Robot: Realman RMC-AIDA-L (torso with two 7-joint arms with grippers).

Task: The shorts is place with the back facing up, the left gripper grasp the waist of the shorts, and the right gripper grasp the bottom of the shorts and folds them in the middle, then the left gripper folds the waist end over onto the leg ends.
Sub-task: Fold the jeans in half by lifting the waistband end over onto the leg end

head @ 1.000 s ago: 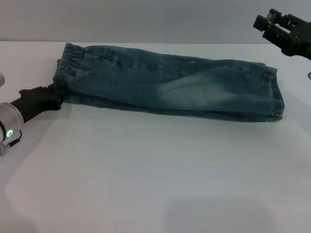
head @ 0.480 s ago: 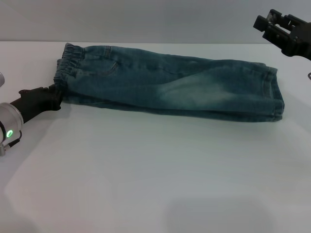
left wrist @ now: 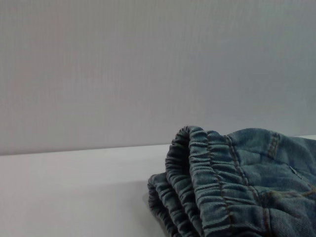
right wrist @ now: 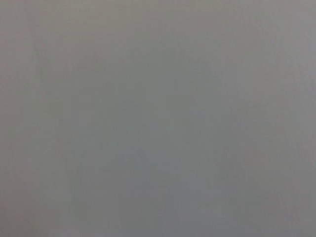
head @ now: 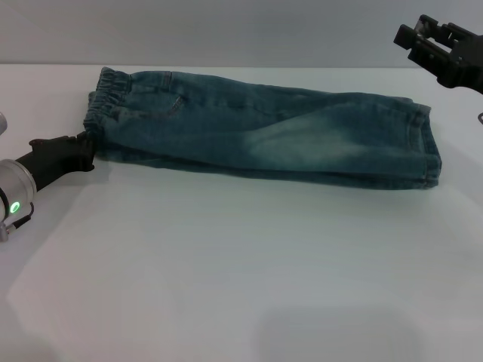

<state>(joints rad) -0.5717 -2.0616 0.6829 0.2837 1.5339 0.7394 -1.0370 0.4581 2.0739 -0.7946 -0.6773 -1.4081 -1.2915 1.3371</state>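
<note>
The shorts [head: 264, 132] lie folded lengthwise on the white table [head: 241, 264], a back pocket facing up and pale washed patches toward the leg ends [head: 426, 147] on the right. The ruffled waist [head: 102, 105] is at the left and fills the near part of the left wrist view as the gathered waist [left wrist: 207, 187]. My left gripper [head: 85, 148] sits low on the table at the waist's near corner, shut on the fabric edge. My right gripper [head: 413, 30] hangs raised at the far right, open and apart from the shorts. The right wrist view shows only plain grey.
A grey wall [head: 241, 30] runs behind the table's far edge, close to the shorts' upper side. Bare white tabletop stretches in front of the shorts toward me.
My left gripper's fingers have drawn together on the waist's near corner. The right gripper has not moved.
</note>
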